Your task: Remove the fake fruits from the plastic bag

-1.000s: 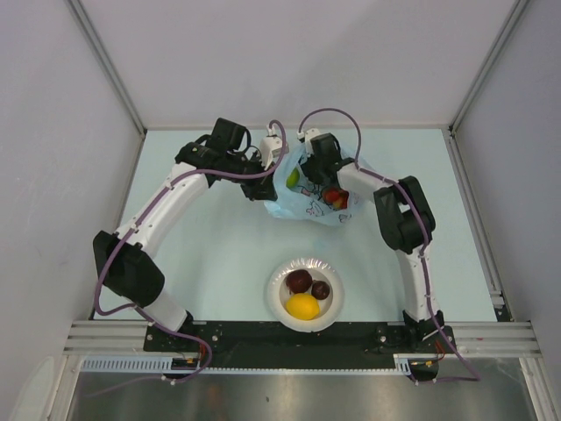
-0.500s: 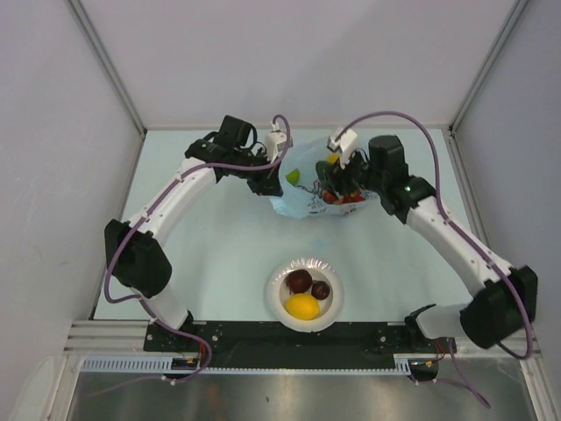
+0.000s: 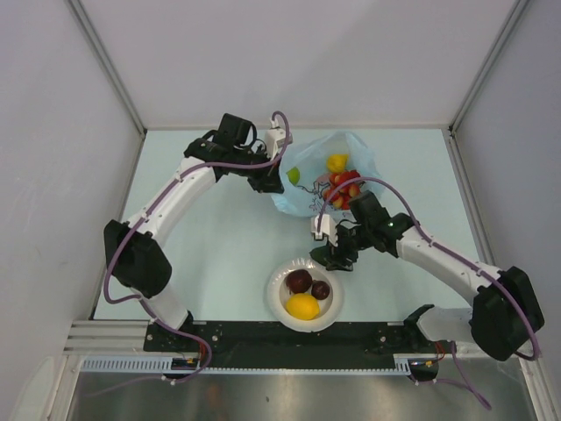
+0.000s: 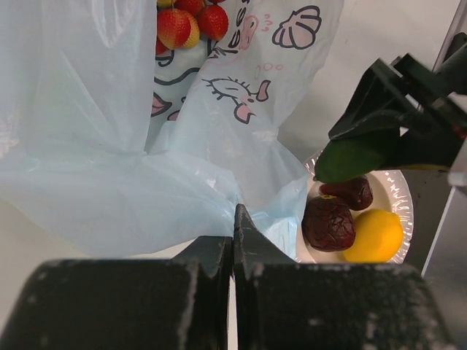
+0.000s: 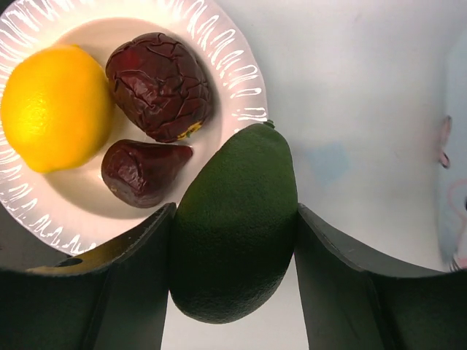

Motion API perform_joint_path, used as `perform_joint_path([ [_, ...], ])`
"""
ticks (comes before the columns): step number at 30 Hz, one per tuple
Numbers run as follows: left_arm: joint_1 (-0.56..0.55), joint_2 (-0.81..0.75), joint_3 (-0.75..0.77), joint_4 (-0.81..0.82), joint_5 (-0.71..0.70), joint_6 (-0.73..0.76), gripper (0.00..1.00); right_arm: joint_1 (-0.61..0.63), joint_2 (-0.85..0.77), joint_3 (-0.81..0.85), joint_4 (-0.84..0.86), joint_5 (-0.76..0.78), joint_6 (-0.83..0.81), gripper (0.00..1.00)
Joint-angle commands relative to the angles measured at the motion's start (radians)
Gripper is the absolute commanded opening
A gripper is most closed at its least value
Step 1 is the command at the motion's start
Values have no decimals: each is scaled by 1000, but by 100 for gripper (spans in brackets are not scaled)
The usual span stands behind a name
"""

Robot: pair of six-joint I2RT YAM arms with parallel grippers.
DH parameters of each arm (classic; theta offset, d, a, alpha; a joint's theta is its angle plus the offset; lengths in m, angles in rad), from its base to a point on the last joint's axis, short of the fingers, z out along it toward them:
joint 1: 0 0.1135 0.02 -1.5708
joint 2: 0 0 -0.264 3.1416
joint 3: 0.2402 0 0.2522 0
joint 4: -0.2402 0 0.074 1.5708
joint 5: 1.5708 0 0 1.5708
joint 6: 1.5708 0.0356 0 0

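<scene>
Over the ribbed white bowl's [image 5: 235, 64] rim, the right gripper [image 5: 235, 281] clamps a smooth dark avocado [image 5: 233, 219]; the left gripper [image 4: 233, 232] pinches the crinkly translucent plastic bag [image 4: 87, 146], contents mostly visible.

The counter [image 3: 219, 254] lies open between the left arm and the bowl [image 3: 272, 298], and again along the right edge beyond the right arm. The plastic bag [image 3: 351, 158] blocks the far middle, its near-left edge pinched in the closed left end effector [image 3: 272, 181], so its upward-gaping mouth can be reached from above or from the right. The gap between bag and bowl is taken up by the right end effector [image 3: 336, 257] clamped on the avocado [image 5: 233, 233], while the lemon [image 5: 55, 109] and two dark red fruits [image 5: 160, 84] leave only slim bare patches along the bowl's rim.
</scene>
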Motion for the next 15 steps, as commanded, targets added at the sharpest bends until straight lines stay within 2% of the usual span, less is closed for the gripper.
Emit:
perform_joint_path([
  [1,-1,-36,6,22,25,-12,0,43,77,4,64,-48,-57,25],
  [10,0,-97,-55,16,4,5,0,135,161,2,51,-74,-14,30],
  [15,0,-131,-89,16,-4,17,0,176,190,-10,103,-63,56,31],
])
